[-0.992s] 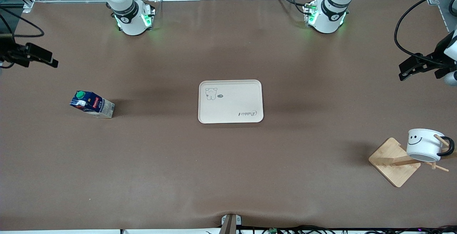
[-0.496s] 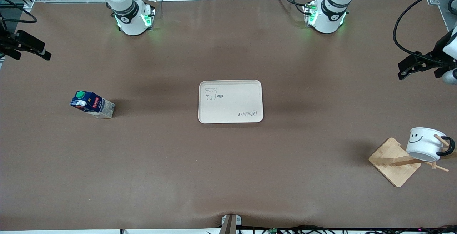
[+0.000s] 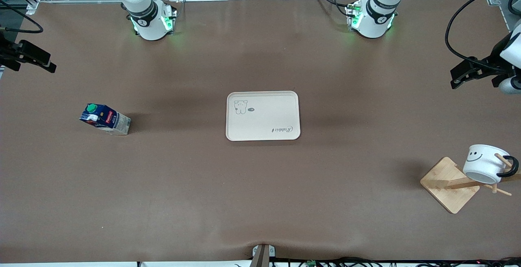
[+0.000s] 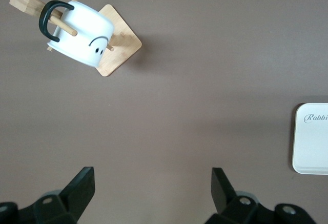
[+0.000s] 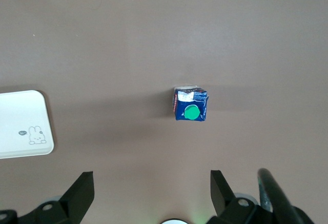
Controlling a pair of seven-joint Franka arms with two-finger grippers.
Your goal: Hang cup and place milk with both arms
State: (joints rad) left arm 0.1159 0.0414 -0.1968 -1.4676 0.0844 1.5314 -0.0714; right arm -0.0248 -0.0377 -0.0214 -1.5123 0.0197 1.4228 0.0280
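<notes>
The cup (image 3: pixel 483 162), a white mug with a black smiley and a black loop handle, hangs by its handle on a peg of a wooden rack (image 3: pixel 447 183) near the left arm's end of the table. In the left wrist view the cup (image 4: pixel 82 34) hangs on the rack (image 4: pixel 122 55). The milk (image 3: pixel 104 119), a dark blue carton with a green cap, stands on the table toward the right arm's end, and shows from above in the right wrist view (image 5: pixel 190 104). My left gripper (image 3: pixel 454 77) (image 4: pixel 152 183) is open and empty, up over the table's left-arm end. My right gripper (image 3: pixel 49 64) (image 5: pixel 152 185) is open and empty, up over the right-arm end.
A cream tray (image 3: pixel 263 130) with a rabbit drawing lies at the middle of the table; its edge shows in the left wrist view (image 4: pixel 307 152) and the right wrist view (image 5: pixel 20 116). Both arm bases stand along the table's back edge. Cables hang by the left gripper.
The right gripper has drawn a little outward and upward toward its end of the table. The cup has shifted slightly on its peg. The milk and the tray have not moved.
</notes>
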